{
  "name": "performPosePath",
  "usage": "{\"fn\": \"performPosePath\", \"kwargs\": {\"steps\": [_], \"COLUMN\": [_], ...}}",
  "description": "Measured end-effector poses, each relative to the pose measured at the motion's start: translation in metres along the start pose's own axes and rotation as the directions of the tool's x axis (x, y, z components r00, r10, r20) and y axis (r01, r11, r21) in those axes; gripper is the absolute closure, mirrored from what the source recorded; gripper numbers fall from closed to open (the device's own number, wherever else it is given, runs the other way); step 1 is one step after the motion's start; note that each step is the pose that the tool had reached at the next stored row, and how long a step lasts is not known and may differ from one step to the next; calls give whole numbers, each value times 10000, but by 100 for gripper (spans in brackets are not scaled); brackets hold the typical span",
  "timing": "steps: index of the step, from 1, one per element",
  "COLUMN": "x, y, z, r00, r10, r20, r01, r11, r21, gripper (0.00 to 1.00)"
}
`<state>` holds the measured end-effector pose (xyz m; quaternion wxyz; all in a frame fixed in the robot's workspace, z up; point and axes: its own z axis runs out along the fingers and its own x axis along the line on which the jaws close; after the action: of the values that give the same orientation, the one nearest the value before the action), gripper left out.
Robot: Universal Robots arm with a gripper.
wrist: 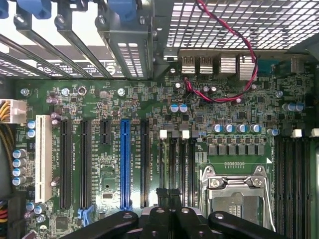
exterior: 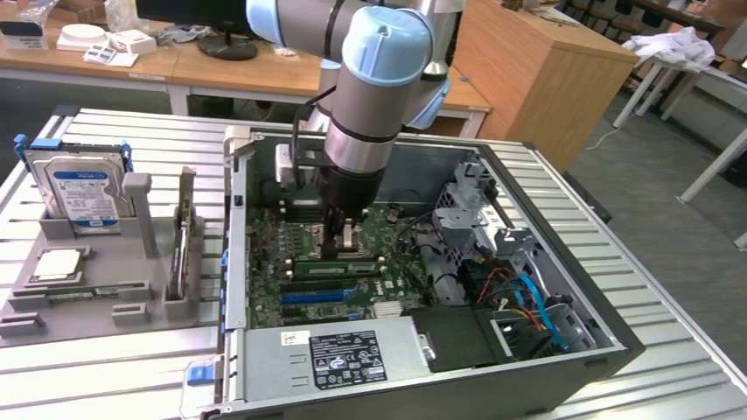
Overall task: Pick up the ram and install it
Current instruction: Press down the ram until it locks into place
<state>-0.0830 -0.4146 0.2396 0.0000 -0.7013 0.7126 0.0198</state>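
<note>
The bench (exterior: 653,350), a ribbed metal top, carries an open computer case (exterior: 561,367) lying on its side, and to the exterior view's left of the case a grey holder tray (exterior: 82,297). Inside the case lies the green motherboard (exterior: 297,289), with a black-labelled power supply (exterior: 345,357) at the case's near edge and a drive cage (exterior: 485,214) with orange and blue cables toward the exterior view's right. The arm (exterior: 373,96) reaches down into the case, and its pincer (exterior: 338,241) is closed, fingers together, just above the board beside the silver processor socket (wrist: 238,186). The ram (exterior: 332,265) stands on edge across the board directly below the pincer, in the memory slots; whether the fingertips touch it cannot be told. In the wrist view the closed fingers (wrist: 169,214) hang over the black slots. The tray holds an upright hard drive (exterior: 80,188), a square silver chip (exterior: 59,265), and a thin board (exterior: 184,234) standing on edge
</note>
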Motion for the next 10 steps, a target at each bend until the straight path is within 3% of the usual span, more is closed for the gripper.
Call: {"fn": "performPosePath", "kwargs": {"steps": [10], "x": [7], "y": [-1], "z": [41], "r00": [10000], "r10": [1], "r20": [2], "r01": [-1], "r11": [10000], "r21": [1], "gripper": [89]}}
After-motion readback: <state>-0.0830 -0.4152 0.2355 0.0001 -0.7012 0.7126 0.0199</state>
